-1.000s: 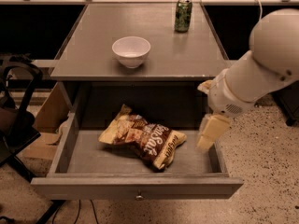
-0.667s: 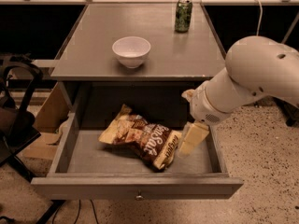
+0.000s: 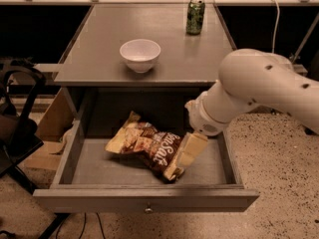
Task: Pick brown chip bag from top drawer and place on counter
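A: One step active: reach. Where is the brown chip bag [image 3: 142,144]?
B: In the top drawer [image 3: 94,169]. Gripper [image 3: 185,153] at its right end; fingers spread. Next: secure grasp, lift, transfer to bench [image 3: 94,59].

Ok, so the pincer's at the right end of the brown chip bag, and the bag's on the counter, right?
No: the camera view shows the brown chip bag lying in the open top drawer, not on the counter. The pincer is at its right end.
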Available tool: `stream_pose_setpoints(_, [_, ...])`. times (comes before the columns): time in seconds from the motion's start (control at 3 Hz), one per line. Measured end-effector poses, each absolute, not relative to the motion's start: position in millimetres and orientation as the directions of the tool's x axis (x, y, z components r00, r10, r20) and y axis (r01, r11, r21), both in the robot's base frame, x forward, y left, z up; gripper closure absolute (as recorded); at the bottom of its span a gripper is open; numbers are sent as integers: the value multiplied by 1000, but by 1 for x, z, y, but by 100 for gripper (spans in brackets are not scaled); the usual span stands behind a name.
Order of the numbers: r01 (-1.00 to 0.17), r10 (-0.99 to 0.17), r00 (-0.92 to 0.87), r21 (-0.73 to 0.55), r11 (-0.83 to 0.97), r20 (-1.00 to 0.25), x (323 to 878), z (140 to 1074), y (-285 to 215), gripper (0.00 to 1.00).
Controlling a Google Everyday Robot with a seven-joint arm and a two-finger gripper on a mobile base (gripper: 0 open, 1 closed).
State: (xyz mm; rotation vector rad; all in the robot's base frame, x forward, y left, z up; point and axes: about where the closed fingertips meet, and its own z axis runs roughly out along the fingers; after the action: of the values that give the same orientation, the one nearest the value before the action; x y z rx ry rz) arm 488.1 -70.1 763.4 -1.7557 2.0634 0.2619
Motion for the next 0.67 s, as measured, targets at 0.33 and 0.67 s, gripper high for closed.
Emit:
stream_pose_setpoints(0.33, [-978, -898, -130, -97, 187, -420, 499, 741, -43, 0])
stream_pose_setpoints(0.67, [-978, -900, -152, -66, 196, -409, 512, 721, -13, 0])
